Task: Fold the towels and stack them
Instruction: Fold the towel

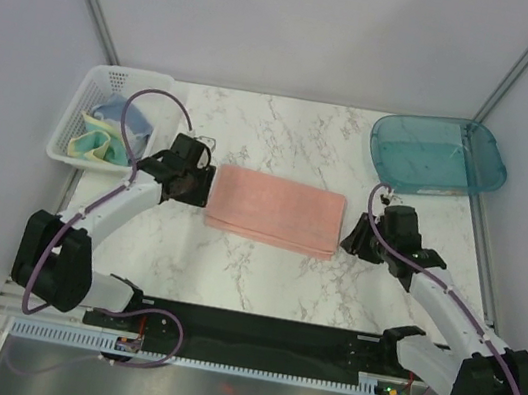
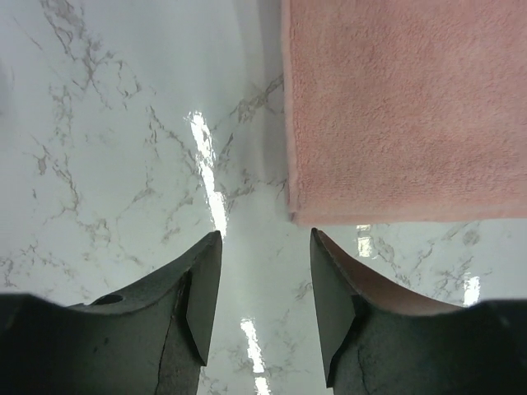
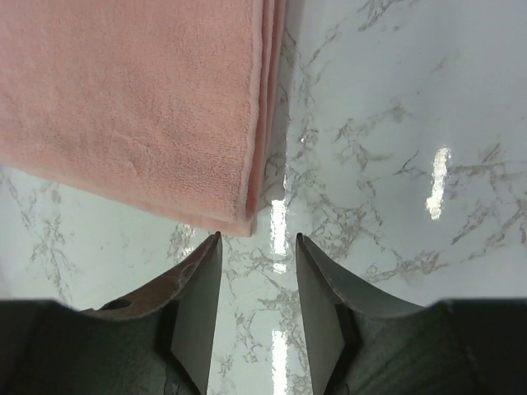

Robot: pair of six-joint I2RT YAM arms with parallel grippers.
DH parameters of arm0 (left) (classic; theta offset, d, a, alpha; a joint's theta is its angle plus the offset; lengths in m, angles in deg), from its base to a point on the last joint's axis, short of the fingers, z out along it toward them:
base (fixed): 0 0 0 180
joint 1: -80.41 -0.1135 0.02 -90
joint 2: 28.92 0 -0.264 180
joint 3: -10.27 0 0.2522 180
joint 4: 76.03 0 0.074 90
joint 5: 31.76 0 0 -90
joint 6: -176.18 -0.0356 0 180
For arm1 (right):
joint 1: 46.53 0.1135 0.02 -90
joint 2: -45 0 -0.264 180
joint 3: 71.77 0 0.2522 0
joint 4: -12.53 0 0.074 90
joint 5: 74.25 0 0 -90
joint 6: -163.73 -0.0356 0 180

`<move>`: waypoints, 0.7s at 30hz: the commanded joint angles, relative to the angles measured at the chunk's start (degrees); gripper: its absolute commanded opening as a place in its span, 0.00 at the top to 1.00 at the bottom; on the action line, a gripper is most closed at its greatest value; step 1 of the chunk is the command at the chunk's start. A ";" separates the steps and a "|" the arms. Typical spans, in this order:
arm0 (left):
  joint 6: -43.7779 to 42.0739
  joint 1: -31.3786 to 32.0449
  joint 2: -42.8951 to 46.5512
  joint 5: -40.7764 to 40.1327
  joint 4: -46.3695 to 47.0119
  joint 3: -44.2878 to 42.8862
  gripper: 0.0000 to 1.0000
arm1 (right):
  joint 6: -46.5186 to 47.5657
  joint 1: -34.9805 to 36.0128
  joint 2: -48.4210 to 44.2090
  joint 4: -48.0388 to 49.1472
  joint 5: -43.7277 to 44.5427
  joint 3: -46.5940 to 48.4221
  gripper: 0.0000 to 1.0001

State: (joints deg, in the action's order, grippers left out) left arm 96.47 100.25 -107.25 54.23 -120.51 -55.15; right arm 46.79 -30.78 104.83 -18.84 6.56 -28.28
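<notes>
Pink towel lies folded mid-frame; both jaws open, empty; next, seemingly: grip the towel at its two short ends.

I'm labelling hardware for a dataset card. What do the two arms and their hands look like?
Both arms, left arm and right arm, have white links joined by bulky black joints, with a thin purple cable looping along each. The left hand and right hand each have two dark, tapered fingers.
</notes>
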 commanded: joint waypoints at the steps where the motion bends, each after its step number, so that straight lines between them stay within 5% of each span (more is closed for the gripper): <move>1: 2.71 0.03 3.00 0.13 -2.50 -4.85 0.45 | -3.38 0.07 -1.21 -5.59 4.10 5.84 0.51; 9: 11.25 0.12 -4.90 8.83 -1.63 -3.81 0.41 | -10.84 1.13 7.75 -3.05 1.10 8.68 0.50; 13: 14.49 -0.06 -7.62 7.09 1.36 -1.08 0.36 | -16.55 1.83 11.26 2.13 2.33 4.03 0.48; 21: 14.85 -0.06 -11.85 7.88 2.51 0.07 0.47 | -16.48 3.41 17.33 14.00 0.67 -3.71 0.56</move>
State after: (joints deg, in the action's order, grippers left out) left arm 109.06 100.25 -119.16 60.83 -120.47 -55.19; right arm 31.06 -27.88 120.00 -8.85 6.37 -28.95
